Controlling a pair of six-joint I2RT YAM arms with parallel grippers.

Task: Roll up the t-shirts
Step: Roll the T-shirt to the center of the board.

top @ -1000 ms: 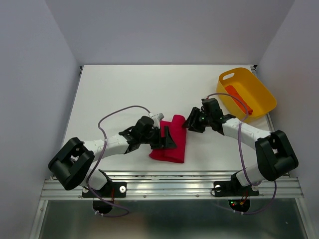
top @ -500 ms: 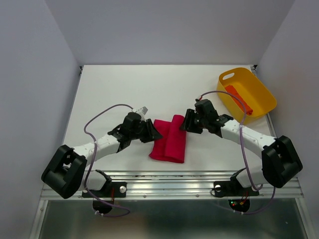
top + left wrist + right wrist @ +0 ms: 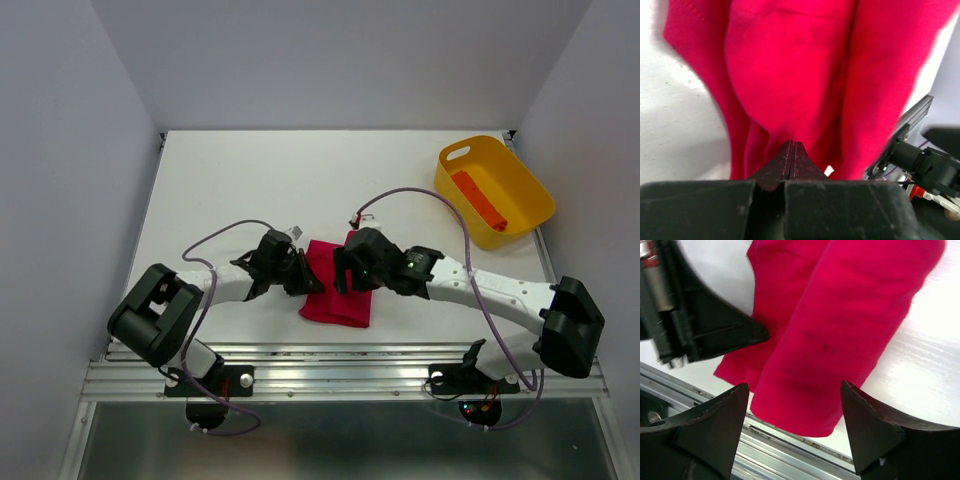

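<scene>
The crimson-red t-shirt [image 3: 336, 304] lies near the table's front edge, folded lengthwise into a thick band with a rolled ridge along its right side [image 3: 840, 325]. My left gripper [image 3: 304, 279] is shut at the shirt's left edge, its tips pressed together against the cloth [image 3: 790, 75]; no fabric shows between them [image 3: 791, 145]. Over the shirt's upper right part hangs my right gripper [image 3: 346, 278], open wide, its fingers straddling the rolled ridge [image 3: 794, 390] without touching it. The orange t-shirt [image 3: 480, 200] sits as a compact bundle in the basket.
The yellow plastic basket [image 3: 522, 188] stands at the table's far right. A metal rail [image 3: 340, 365] runs along the front edge just below the red shirt. Both arms' cables loop above the table. In the right wrist view the left gripper [image 3: 715, 330] sits close by.
The left gripper has shut and slid left against the shirt's left edge. The right arm has swung left over the shirt and opened wider.
</scene>
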